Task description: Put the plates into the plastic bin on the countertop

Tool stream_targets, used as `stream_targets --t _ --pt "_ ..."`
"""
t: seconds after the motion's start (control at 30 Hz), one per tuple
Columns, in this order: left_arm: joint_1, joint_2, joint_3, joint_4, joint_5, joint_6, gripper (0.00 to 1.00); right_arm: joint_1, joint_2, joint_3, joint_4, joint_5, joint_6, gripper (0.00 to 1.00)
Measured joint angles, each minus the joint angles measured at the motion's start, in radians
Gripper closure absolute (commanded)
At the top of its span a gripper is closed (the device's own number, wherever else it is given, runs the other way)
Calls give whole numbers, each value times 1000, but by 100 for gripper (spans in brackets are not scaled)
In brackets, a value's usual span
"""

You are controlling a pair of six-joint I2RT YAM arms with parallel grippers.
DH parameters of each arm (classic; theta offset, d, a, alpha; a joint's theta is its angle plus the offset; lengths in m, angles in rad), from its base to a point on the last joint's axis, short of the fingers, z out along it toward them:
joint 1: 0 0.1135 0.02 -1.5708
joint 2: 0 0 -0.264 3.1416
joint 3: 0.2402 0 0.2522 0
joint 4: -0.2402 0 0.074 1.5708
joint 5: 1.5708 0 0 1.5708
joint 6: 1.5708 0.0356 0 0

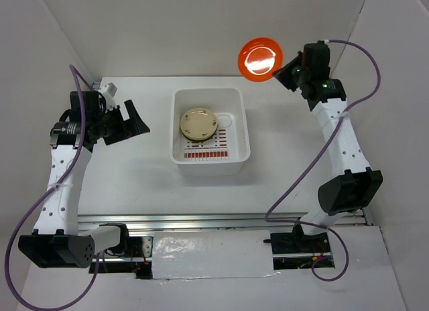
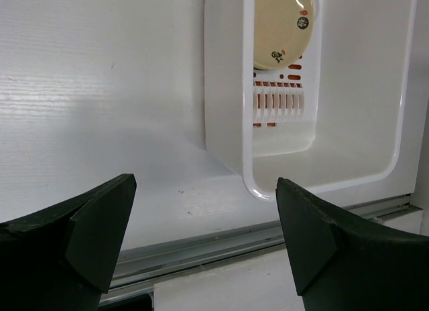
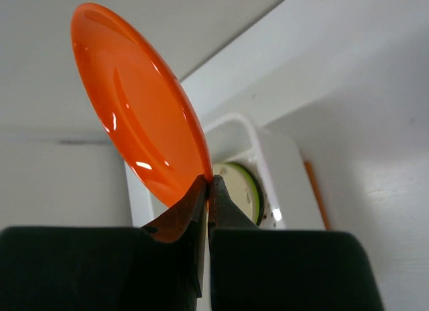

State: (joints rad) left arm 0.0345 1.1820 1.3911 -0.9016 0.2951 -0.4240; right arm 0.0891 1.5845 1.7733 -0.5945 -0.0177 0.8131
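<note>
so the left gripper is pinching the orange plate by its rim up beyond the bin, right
No, it is the right gripper that pinches the orange plate by its rim up beyond the plastic bin, as the right wrist view shows. The left gripper is open and empty.

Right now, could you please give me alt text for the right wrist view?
The right gripper pinches the lower rim of a glossy orange plate, held tilted on edge. Beyond it is the white plastic bin, with a green-edged plate showing inside.

Left claw [image 2: 204, 190] spread wide over the worktop [image 2: 100, 123], white bin [image 2: 224, 90] with cream plate [image 2: 278, 23] just ahead
</note>
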Motion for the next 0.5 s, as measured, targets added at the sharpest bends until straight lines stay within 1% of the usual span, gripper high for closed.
stream_targets --t 0.13,0.3,0.43,0.5 --pt "1 -8 0 5 -6 -5 1 130 1 -23 -18 -8 1 100" --pt "1 -38 4 2 -65 -27 1 301 30 -24 -28 -4 8 100" --pt "2 -55 10 -10 -103 -29 1 401 118 -3 -33 0 18 100" --pt "2 -62 10 -18 -116 -29 1 421 178 10 -40 6 27 100"
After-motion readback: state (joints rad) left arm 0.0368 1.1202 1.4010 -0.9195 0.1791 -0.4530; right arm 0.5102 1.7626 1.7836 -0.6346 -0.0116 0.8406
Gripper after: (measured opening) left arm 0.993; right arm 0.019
